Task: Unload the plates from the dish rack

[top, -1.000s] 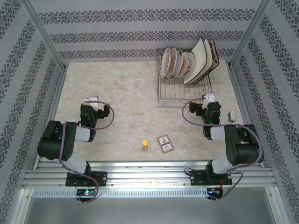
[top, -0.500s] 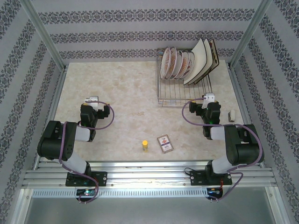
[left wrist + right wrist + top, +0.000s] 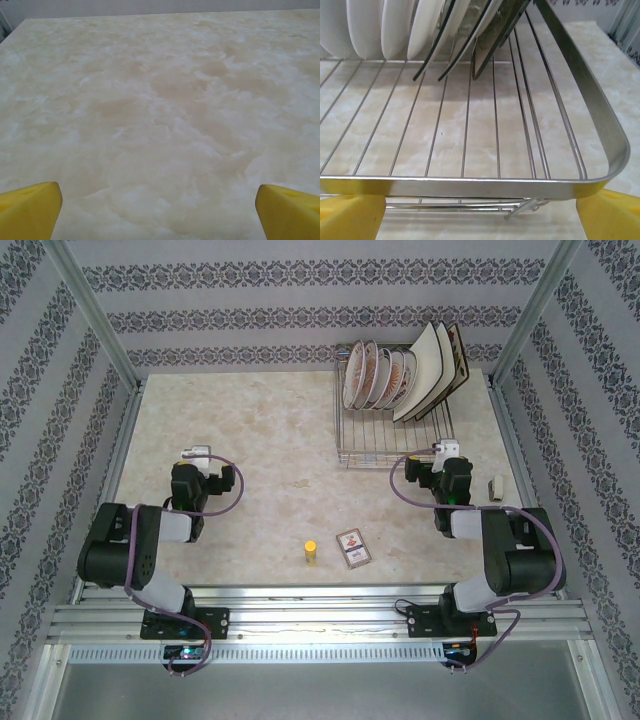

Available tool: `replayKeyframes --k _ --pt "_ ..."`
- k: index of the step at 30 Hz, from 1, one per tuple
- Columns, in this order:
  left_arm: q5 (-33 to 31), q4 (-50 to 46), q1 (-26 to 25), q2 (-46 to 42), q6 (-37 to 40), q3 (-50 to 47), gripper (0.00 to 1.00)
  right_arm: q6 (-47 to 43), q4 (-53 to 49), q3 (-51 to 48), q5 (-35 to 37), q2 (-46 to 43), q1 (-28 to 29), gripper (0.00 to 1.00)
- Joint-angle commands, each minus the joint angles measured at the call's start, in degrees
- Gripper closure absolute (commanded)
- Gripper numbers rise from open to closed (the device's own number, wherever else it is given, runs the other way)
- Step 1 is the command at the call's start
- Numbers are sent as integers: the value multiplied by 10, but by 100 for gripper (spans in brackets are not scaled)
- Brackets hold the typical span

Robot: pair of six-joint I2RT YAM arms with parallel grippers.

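The chrome dish rack (image 3: pixel 395 430) stands at the back right of the table. Several round plates (image 3: pixel 375 375) and square cream plates (image 3: pixel 432 375) lean upright in its far half. In the right wrist view the rack's near rim (image 3: pixel 470 186) runs across just ahead of my yellow fingertips (image 3: pixel 350 216), with the white plates (image 3: pixel 395 27) and dark-edged square plates (image 3: pixel 485 35) behind it. My right gripper (image 3: pixel 449 452) is open, just short of the rack's front right corner. My left gripper (image 3: pixel 196 453) is open over bare table, its yellow fingertips (image 3: pixel 30 210) wide apart.
A small yellow cylinder (image 3: pixel 310 552) and a picture card (image 3: pixel 353 547) lie near the front centre. A small white block (image 3: pixel 496 485) sits by the right wall. Patterned walls and metal posts enclose the marble table (image 3: pixel 270 440).
The left arm's elbow has shifted slightly; the right arm and the plates stay as they were.
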Motion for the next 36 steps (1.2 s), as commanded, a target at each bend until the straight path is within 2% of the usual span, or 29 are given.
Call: replayKeyframes --k 1,5,8,11,14,19,22,26,30,36 --pt "-5 -76 7 -55 5 23 0 4 -147 65 13 -49 7 2" --pt "12 -197 6 -105 5 55 0 13 -251 75 37 -105 24 2" --pt "-8 -263 -4 -135 -3 68 0 21 -324 66 175 -155 77 2" --pt "-29 -342 -13 -171 -18 80 0 44 -408 65 249 -212 126 2" --pt "-56 -484 -17 -203 -60 131 0 75 -493 92 262 -258 160 2" --pt "-37 -677 -20 -229 -103 227 0 111 -643 204 239 -288 190 2" --pt "-35 -771 -20 -241 -108 287 0 120 -737 315 211 -257 200 2" --pt "-21 -871 -20 -230 -106 378 0 122 -841 505 187 -156 212 2" --pt "12 -908 -19 -208 -103 436 0 112 -891 687 169 -23 223 2" --pt "40 -962 -16 -136 -85 502 0 95 -906 873 153 163 230 2"
